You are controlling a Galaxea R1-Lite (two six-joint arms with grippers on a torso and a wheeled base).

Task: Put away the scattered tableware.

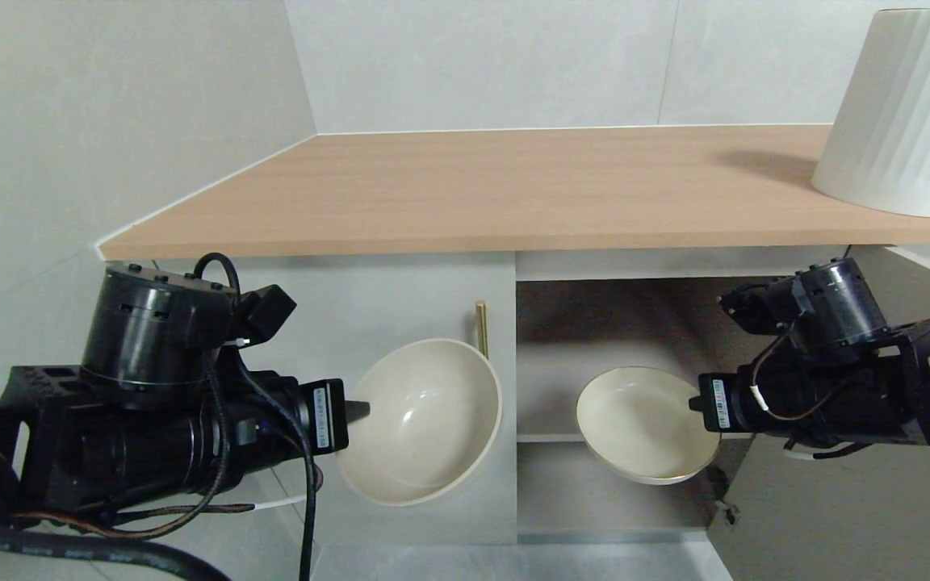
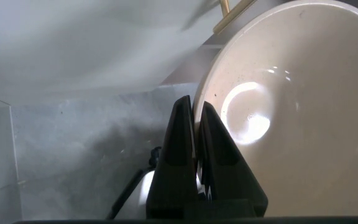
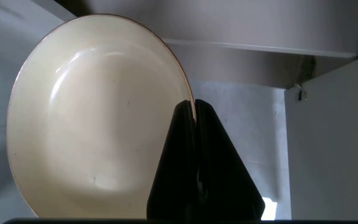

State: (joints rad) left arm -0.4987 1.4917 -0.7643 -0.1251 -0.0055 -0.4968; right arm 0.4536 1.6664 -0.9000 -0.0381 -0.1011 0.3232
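Observation:
A deep cream bowl (image 1: 425,420) hangs in front of the closed left cabinet door, my left gripper (image 1: 356,410) shut on its rim. From the wrist, the black fingers (image 2: 191,134) pinch the edge of the bowl (image 2: 291,106). A shallower cream plate (image 1: 643,424) with a thin dark rim hangs before the open right cabinet bay, held at its edge by my right gripper (image 1: 697,402). In the right wrist view the fingers (image 3: 194,124) clamp the plate (image 3: 98,106) at its rim.
A wooden countertop (image 1: 497,190) runs above the cabinet, with a tall white ribbed container (image 1: 905,109) at its right end. The closed left door carries a brass handle (image 1: 481,327). The open bay has a shelf (image 1: 546,438), and its door (image 1: 844,516) swings out on the right.

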